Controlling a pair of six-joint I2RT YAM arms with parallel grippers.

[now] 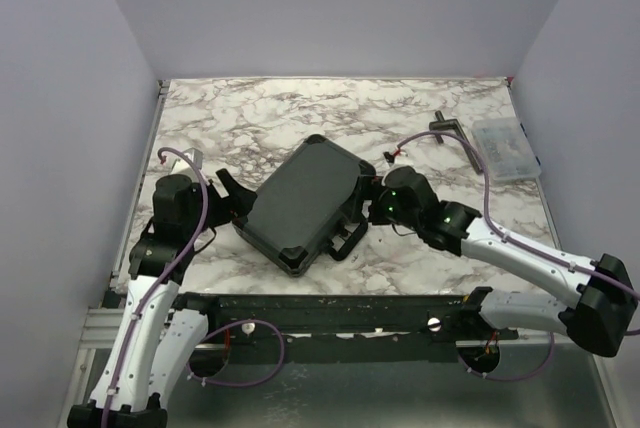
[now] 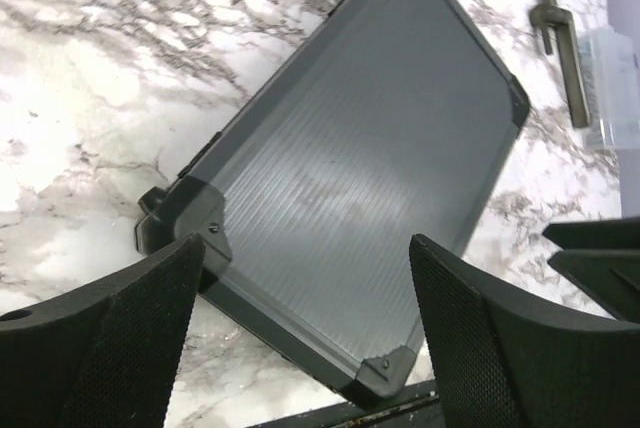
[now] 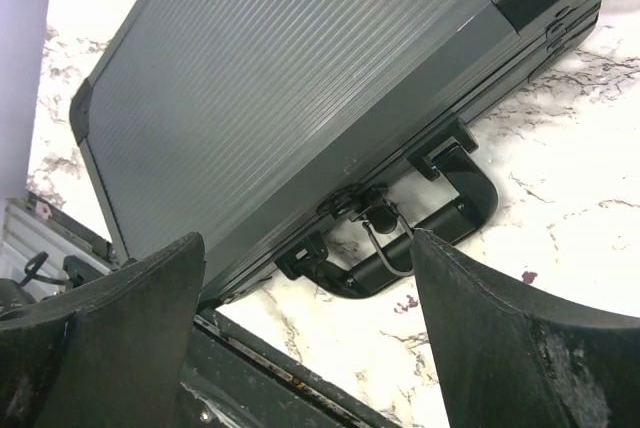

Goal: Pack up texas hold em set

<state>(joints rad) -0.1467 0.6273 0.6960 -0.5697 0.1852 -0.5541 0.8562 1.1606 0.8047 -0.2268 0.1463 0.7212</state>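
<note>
The black hard case [image 1: 305, 203] of the texas hold em set lies shut and flat, turned diagonally in the middle of the marble table. Its ribbed lid fills the left wrist view [image 2: 360, 168] and the right wrist view [image 3: 300, 78]. Its handle [image 1: 348, 238] lies on the near right side, flat on the table [image 3: 445, 218]. My left gripper [image 1: 232, 200] hovers at the case's near left corner, open, with nothing between its fingers [image 2: 305, 248]. My right gripper [image 1: 368, 198] is open beside the handle side and holds nothing [image 3: 308, 238]. No chips, dice or cards show.
A dark metal T-shaped clamp [image 1: 455, 138] [image 2: 562, 48] and a clear plastic compartment box [image 1: 507, 151] [image 2: 615, 78] lie at the back right. A black rail [image 1: 330, 303] runs along the table's near edge. Walls close in the left, back and right.
</note>
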